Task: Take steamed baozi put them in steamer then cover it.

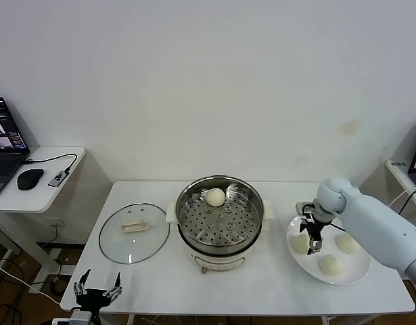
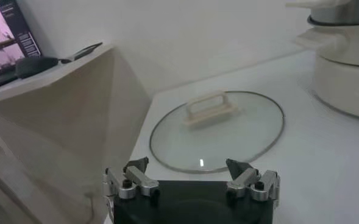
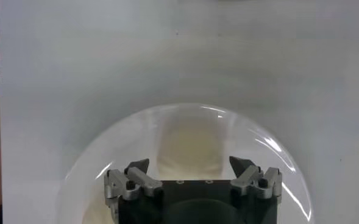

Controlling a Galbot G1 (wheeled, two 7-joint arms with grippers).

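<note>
The steamer (image 1: 220,220) stands mid-table with one baozi (image 1: 215,197) on its perforated tray. Three more baozi (image 1: 330,265) lie on a white plate (image 1: 356,271) at the right. My right gripper (image 1: 314,240) hangs open just above the plate's leftmost baozi (image 1: 301,244); the right wrist view shows that baozi (image 3: 191,143) between the spread fingers of the right gripper (image 3: 190,165), with nothing gripped. The cover (image 1: 134,232) lies flat on the table left of the steamer. My left gripper (image 1: 97,288) waits open above the table's front left edge, facing the cover (image 2: 219,129).
A side table at the far left carries a laptop (image 1: 5,145) and a mouse (image 1: 30,179). Another small table edge shows at the far right. The steamer's white base (image 2: 347,79) appears beyond the cover in the left wrist view.
</note>
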